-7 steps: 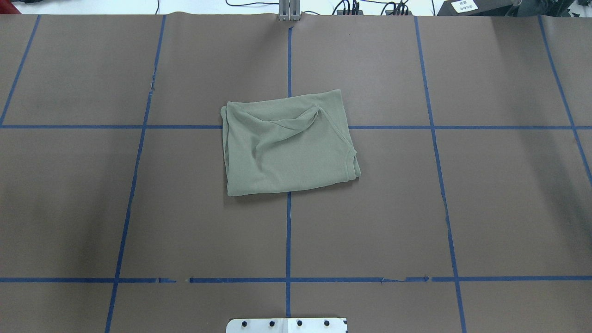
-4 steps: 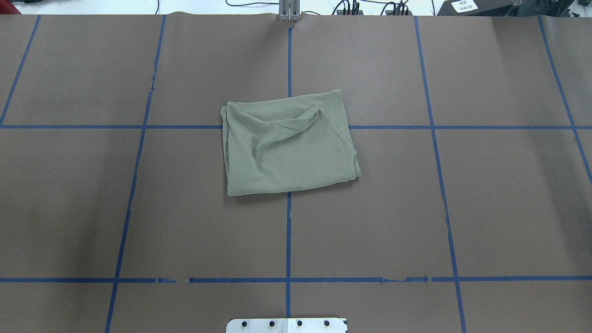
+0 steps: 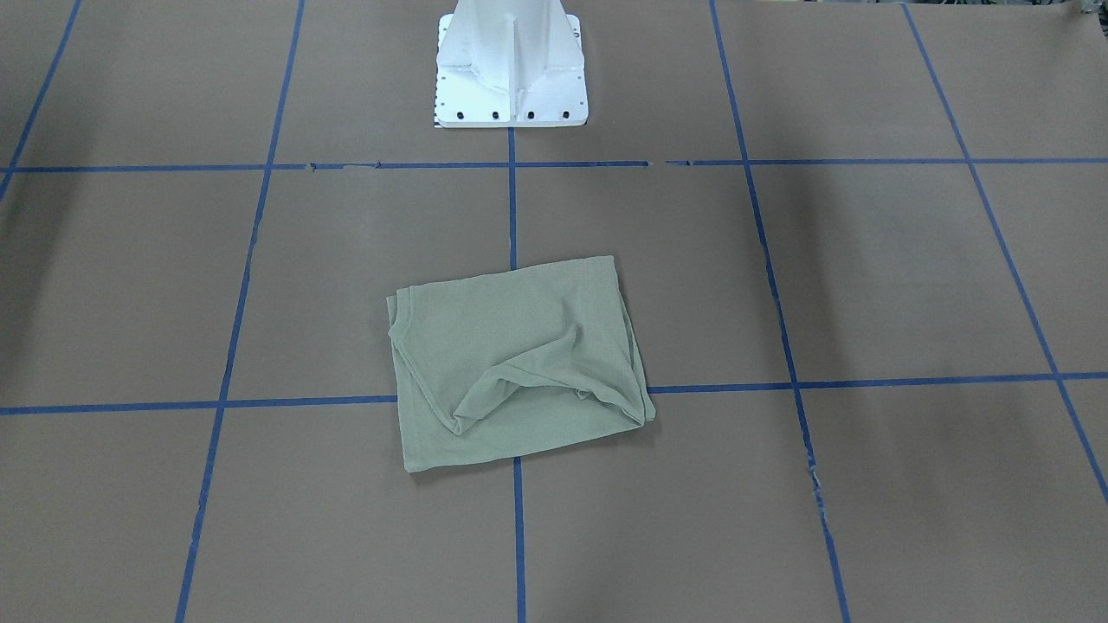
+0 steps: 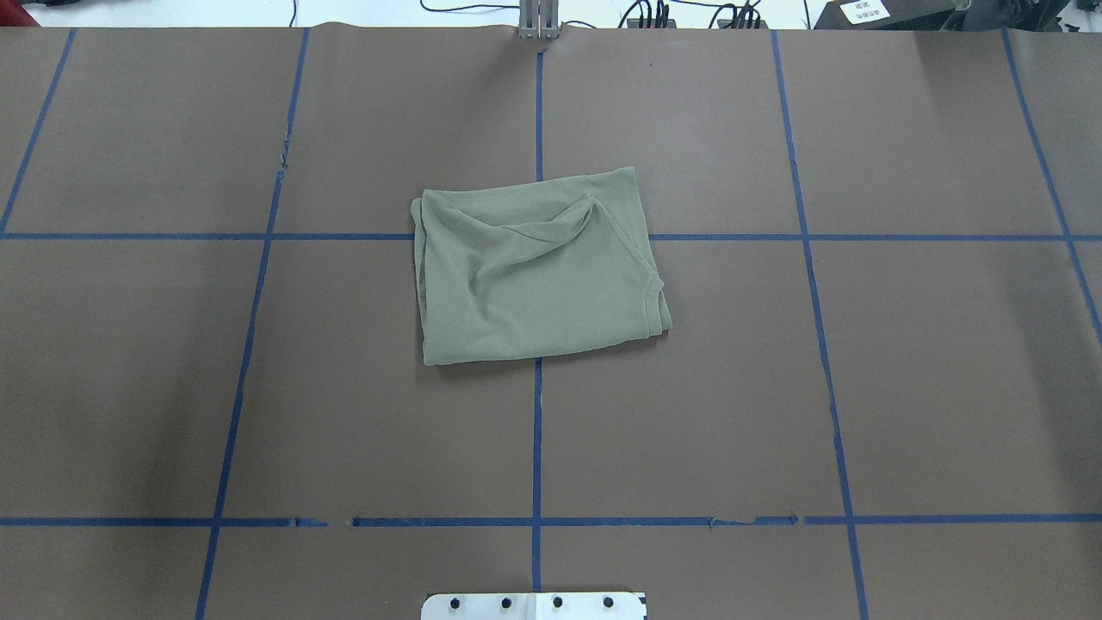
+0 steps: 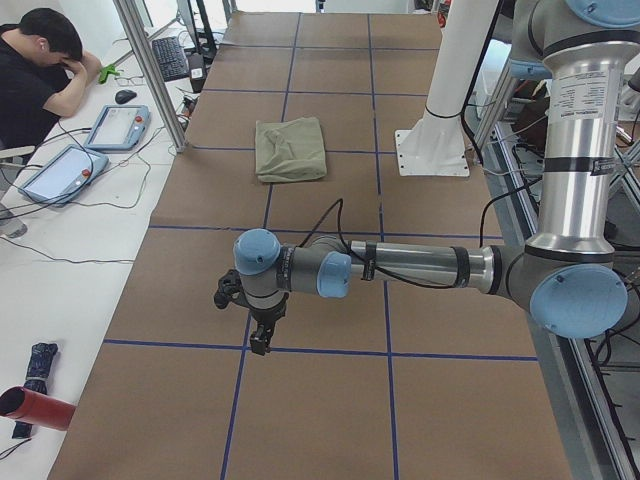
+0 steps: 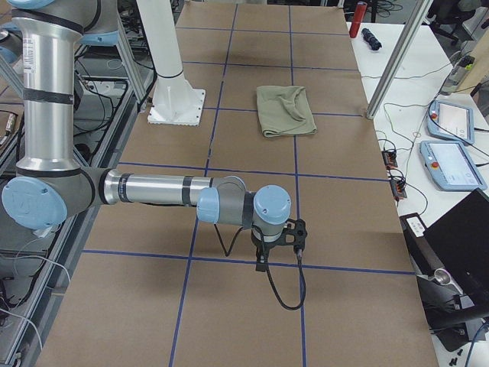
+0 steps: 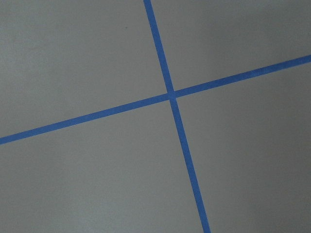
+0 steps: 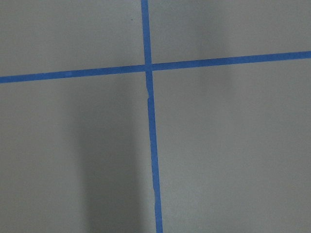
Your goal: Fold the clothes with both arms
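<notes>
Shirt [image 4: 538, 267]: one, sage green, folded to a rough rectangle. It lies flat at the table's middle, over the crossing of the centre tape line and a cross line. One raised crease runs across its top layer, and a hemmed edge shows at one corner.

Arms: two. The left arm [image 5: 400, 265] and the right arm [image 6: 153, 189] each reach out level and low over the paper at opposite ends of the table. Left gripper [image 5: 258, 345] and right gripper [image 6: 261, 264]: one each, pointing down, both well apart from the shirt. Whether either claw is released or clenched, cannot tell; they show only in the side views. Each wrist camera shows only paper and one tape crossing.

Pedestal [image 3: 511, 65]: one, white, bolted at the robot's side of the table.

Surface: table [image 4: 861, 387] covered in brown paper, gridded with blue tape [image 4: 536, 430].

Room: a white desk runs along the operators' side. One person [image 5: 40, 70] sits there, with two handheld control tablets [image 5: 117, 127] and cables beside them.

Edges: brown paper shows on every side of the shirt. It sits well in from the far paper edge and from the pedestal.
</notes>
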Robot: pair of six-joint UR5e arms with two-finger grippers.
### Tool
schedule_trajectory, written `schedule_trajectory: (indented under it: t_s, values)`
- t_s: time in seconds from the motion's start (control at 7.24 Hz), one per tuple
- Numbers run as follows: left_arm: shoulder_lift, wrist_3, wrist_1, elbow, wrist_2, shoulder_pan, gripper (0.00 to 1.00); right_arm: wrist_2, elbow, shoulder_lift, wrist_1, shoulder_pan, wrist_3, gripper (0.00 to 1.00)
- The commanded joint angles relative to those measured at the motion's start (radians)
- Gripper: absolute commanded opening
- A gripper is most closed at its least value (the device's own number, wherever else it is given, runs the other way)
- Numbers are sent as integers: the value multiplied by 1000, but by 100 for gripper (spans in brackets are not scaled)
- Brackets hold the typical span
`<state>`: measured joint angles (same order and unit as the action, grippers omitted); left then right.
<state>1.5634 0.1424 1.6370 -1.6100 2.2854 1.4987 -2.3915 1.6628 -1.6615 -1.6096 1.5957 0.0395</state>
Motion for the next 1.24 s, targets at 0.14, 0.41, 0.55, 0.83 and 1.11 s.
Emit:
schedule_trajectory:
  t_s: [0.14,0.41,0.55,0.83,1.11]
  values:
    - [0,-10,1,-1,0,0,100,2,-3,-11,37,0,23,100]
    - [1,-154,1,-1,2,0,100,2,-5,-11,37,0,23,100]
    - [0,-168,1,2,2,0,100,2,-5,-11,37,0,26,100]
    - [0,-168,1,5,2,0,100,0,-3,-11,37,0,29,100]
    - [-5,-168,1,1,2,0,100,0,-2,-11,37,0,29,100]
